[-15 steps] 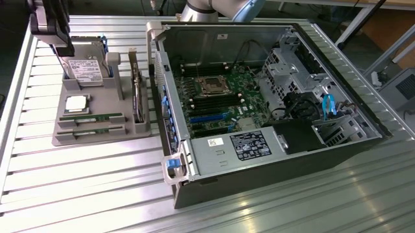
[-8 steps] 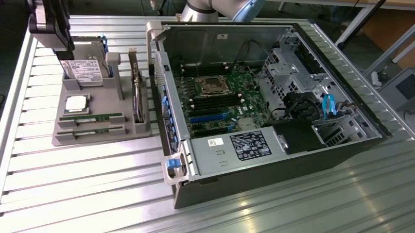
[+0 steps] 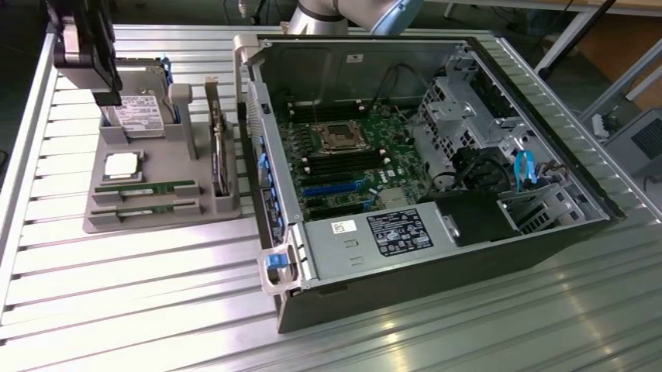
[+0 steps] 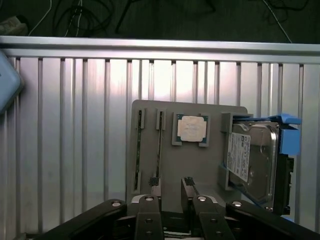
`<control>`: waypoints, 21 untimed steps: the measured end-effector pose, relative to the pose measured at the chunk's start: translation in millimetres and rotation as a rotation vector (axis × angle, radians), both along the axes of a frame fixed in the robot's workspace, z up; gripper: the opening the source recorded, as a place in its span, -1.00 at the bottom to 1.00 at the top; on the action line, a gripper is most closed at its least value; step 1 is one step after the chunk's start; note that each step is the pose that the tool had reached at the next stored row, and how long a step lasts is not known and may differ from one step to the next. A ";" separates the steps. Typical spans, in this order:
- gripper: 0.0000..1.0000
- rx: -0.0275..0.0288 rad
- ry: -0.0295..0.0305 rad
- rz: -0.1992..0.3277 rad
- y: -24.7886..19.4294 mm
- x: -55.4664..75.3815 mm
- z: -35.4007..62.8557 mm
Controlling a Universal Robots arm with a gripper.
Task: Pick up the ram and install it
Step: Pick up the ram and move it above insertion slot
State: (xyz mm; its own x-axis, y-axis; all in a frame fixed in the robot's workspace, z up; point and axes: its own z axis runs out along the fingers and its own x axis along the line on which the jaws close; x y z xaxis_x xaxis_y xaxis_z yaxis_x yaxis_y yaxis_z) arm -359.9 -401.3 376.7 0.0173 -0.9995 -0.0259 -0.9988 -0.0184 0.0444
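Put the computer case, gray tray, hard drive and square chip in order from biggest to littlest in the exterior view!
1. computer case
2. gray tray
3. hard drive
4. square chip

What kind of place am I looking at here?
Probably a robotics lab bench for computer assembly: an open computer case, a grey tray of parts and a ribbed metal table.

arm (image 3: 336, 14): running off the exterior view's top edge; just a short stretch is showing.
gripper (image 4: 171, 182): its linkage is getting cropped by the wrist view's edge.
hard drive (image 4: 250, 157): one end is disappearing behind that linkage; label print is coming out too small to read.
ram (image 3: 145, 187): chips are showing too small to count.
blue-grey thing (image 4: 7, 80): getting cut by the edge; cannot tell what.
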 end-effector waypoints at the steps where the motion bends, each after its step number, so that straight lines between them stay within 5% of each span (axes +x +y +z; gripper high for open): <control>1: -0.42 0.0000 -0.0001 0.000 -0.1 0.0 -2.6; 7: -0.42 0.0000 -0.0001 0.000 -0.3 -0.3 -13.7; 21: -0.42 0.0000 0.0000 0.000 -1.0 -0.6 -57.3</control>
State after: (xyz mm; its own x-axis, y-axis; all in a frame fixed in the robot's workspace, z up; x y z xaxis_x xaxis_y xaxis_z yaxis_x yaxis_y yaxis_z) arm -360.6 -402.3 319.4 0.0174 -0.9995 -0.0259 -0.9988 -0.0185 0.0444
